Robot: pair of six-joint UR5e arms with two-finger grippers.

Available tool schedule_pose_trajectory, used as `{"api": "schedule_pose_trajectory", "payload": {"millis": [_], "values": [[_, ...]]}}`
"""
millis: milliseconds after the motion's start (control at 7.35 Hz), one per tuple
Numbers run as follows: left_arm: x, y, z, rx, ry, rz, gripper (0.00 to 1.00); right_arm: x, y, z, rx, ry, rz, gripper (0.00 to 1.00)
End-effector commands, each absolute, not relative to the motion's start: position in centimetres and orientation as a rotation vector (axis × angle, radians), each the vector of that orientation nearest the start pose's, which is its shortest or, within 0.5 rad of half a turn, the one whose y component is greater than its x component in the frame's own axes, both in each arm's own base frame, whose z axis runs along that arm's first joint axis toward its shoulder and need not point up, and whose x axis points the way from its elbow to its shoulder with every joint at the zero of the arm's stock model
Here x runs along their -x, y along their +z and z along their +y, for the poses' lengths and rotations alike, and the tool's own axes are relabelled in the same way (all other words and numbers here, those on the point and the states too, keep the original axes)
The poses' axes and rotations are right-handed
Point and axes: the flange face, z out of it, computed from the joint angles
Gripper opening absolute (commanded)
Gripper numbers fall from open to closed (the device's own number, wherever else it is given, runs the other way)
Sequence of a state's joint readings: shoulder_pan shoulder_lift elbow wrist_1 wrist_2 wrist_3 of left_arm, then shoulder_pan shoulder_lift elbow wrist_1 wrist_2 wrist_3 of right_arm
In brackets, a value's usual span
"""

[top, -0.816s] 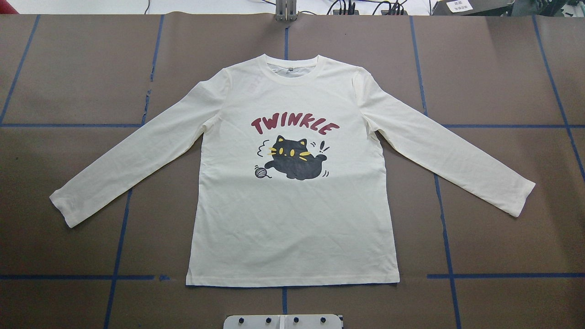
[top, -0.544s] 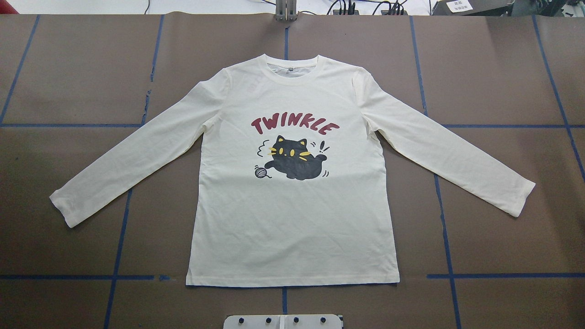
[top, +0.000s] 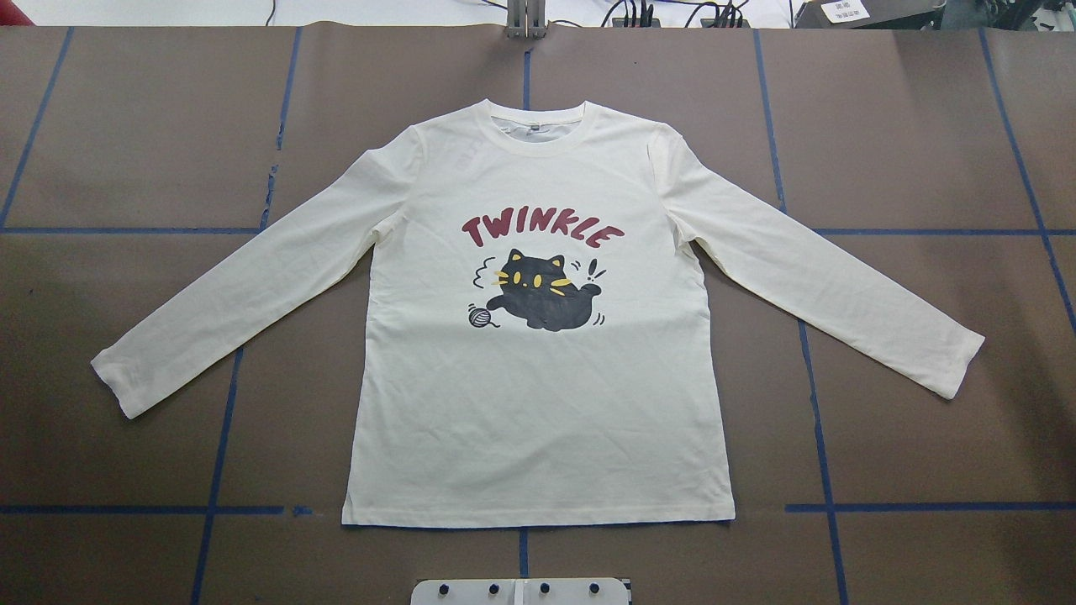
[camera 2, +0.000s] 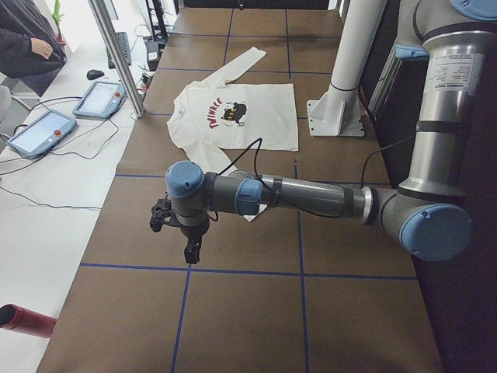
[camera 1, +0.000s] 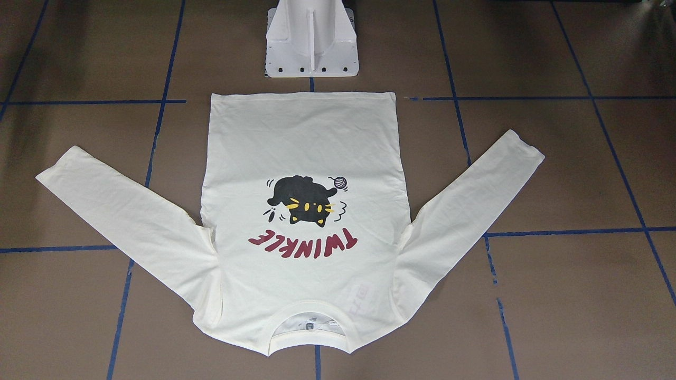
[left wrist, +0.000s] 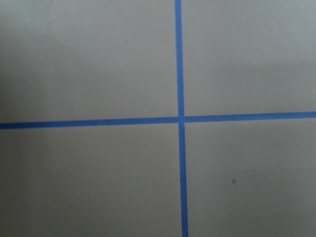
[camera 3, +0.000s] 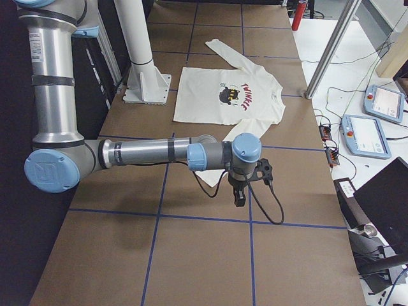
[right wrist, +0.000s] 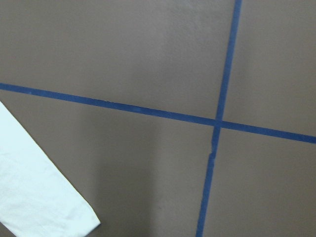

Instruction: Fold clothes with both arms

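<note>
Your cream-white long-sleeved cotton shirt (top: 538, 336) with the black cat print lies flat and print-up, sleeves spread, hem nearest the robot, in the middle of the brown, blue-taped worktop (top: 126, 126). The black left gripper (camera 2: 191, 250) and black right gripper (camera 3: 240, 199) hang above the worktop near the sleeve ends; you cannot tell whether their jaws are apart. If you pinch one layer only or lift unevenly, the thin cotton will likely bunch. The shirt has not shifted since the earlier overhead frame.

Near sleeve (camera 2: 248, 217) behind the left arm (camera 2: 311, 198) (left gripper (camera 2: 191, 252), right gripper (camera 3: 239, 199): fingers too small)
</note>
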State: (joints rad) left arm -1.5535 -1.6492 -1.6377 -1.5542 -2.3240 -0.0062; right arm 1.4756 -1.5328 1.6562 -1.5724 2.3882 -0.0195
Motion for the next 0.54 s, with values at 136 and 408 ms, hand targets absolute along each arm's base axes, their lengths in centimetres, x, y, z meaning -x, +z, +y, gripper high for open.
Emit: {"api": "schedule_pose_trajectory", "payload": {"millis": [136, 408], "values": [[4.7, 56.6, -54.2, -0.256, 0.124, 0.759, 1.0, 7.3, 57.8, -49.3, -0.046, 0.007, -0.815, 1.0], [4.5, 54.8, -55.1, -0.286, 0.112, 0.767, 1.0, 13.0, 60.0, -43.9, -0.094, 0.091, -0.859, 1.0]]}}
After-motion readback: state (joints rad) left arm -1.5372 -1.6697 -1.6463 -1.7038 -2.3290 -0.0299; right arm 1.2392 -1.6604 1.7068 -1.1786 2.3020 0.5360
